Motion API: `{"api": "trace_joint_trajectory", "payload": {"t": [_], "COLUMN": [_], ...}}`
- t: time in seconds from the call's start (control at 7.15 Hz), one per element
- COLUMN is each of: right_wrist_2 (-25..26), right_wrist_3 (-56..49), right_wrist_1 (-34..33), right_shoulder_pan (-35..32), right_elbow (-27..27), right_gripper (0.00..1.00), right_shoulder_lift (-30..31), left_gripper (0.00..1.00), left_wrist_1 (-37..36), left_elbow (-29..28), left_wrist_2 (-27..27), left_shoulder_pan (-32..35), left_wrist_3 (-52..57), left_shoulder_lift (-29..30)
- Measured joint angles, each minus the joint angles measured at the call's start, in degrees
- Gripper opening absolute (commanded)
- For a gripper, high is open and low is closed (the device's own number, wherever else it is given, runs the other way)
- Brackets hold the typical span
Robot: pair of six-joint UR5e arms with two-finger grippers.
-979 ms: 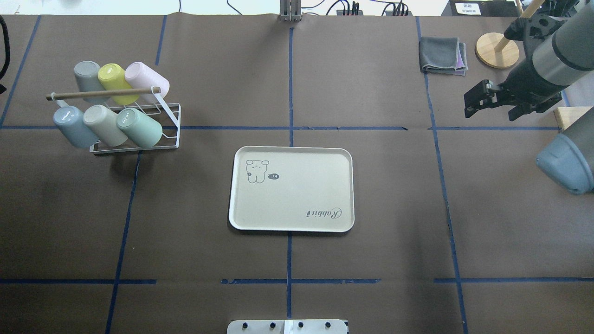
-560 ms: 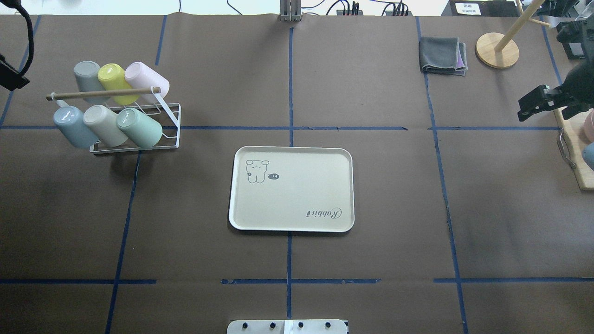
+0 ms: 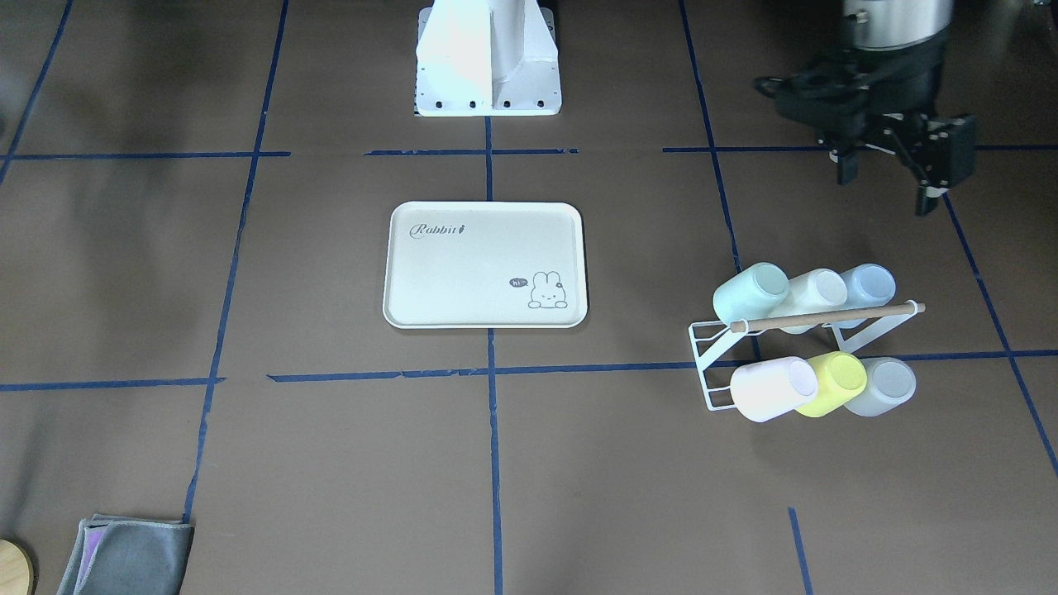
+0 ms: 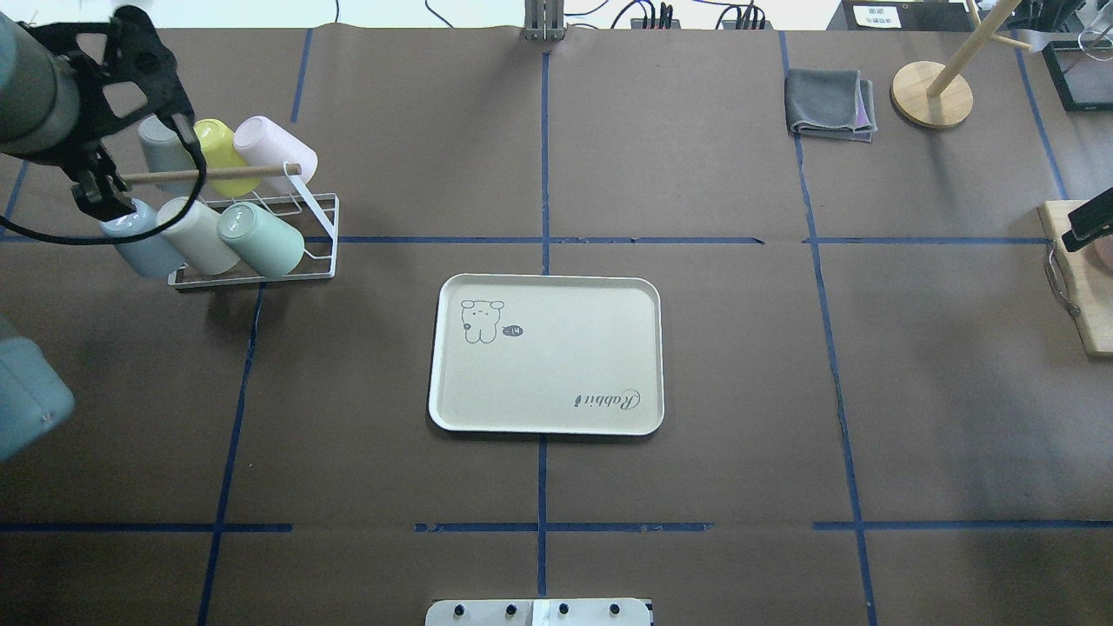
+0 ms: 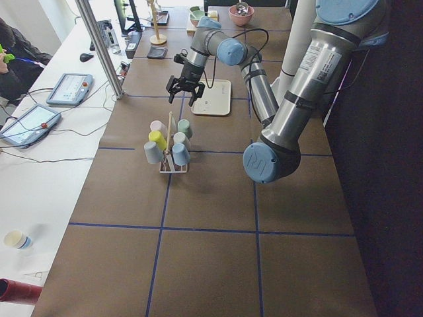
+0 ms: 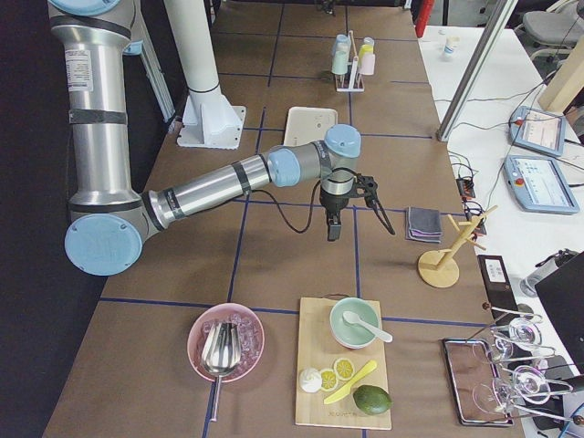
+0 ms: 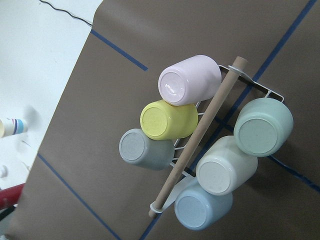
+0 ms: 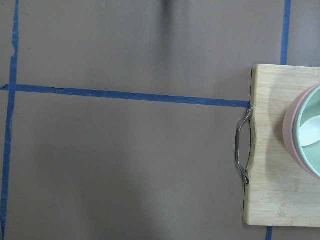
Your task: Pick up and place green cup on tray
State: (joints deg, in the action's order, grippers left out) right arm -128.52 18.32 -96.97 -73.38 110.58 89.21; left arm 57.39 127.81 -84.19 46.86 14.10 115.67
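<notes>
Green cup [image 4: 261, 239] lies tilted on the white wire rack [image 4: 323, 228] at far left of the tabletop [image 4: 696, 348], in the near row at its right end, touching a cream cup [image 4: 197, 235]. Tray [image 4: 556, 374] sits mid-tabletop, well apart from the rack. Left hand [image 3: 886, 186] hangs by the rack with fingers spread, holding nothing. Right hand [image 6: 360, 226] is at the right edge by a cutting board [image 4: 1083, 287]; its fingers are spread.

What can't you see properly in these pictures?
- Right pincer: the overhead view's right edge cuts it off.
- Grey cup and blue cup: overhead view, partly hidden by the left pincer.
- Pink cup: the mark on its base, left wrist view, is too small to read.
</notes>
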Motion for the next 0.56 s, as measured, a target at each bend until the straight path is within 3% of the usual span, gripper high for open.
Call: {"api": "trace_joint_trajectory", "payload": {"t": [0.56], "right_wrist_2": [-2.84], "right_wrist_3": [-0.49], "right_wrist_1": [0.03], "right_shoulder_pan": [-1.16], "right_elbow": [-0.10], "right_gripper": [1.00], "right_shoulder_lift": [0.80], "left_gripper": [1.00], "left_wrist_1": [-14.70], "left_elbow": [-2.24], "left_wrist_2": [27.04], "left_shoulder_pan": [-19.28], "left_wrist_3": [3.88], "left_shoulder_lift": [2.43]}}
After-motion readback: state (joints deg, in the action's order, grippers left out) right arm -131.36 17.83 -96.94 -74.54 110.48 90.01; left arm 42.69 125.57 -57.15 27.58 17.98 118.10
